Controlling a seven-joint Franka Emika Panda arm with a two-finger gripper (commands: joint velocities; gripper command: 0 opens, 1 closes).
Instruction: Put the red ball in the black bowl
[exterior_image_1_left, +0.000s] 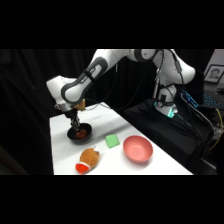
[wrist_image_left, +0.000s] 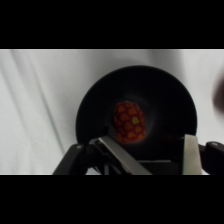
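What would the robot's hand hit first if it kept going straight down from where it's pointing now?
Probably the red ball, which lies inside the black bowl directly below the hand. Just beside it the bowl's floor would come first; depth is hard to judge.

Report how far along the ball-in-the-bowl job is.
Done, by the look of it: the red ball lies inside the black bowl, apart from the open fingers in the wrist view. In hand: nothing; the gripper hangs just above the bowl. Left: only lifting the arm clear of the bowl.
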